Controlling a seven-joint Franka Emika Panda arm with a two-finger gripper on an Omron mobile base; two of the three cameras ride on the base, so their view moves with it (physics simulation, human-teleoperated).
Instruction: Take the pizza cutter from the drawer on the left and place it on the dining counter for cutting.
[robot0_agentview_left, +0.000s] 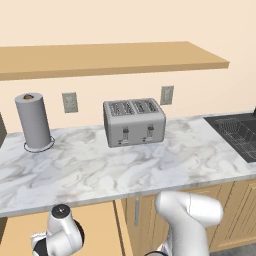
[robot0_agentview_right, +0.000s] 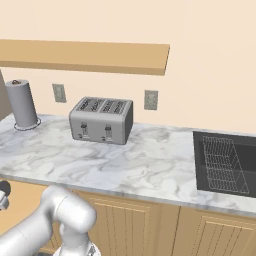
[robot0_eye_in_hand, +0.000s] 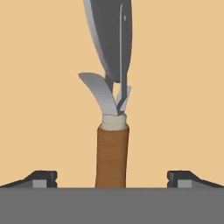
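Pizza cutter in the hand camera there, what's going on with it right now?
The robot arm has reached down into the open drawer below the marble counter. In the hand view the pizza cutter lies on the tan drawer floor, its brown handle lined up between the open gripper tips. The fingers stand wide on either side and are not touching it, so it has not been grasped yet. A toaster and paper towel roll sit on the counter.
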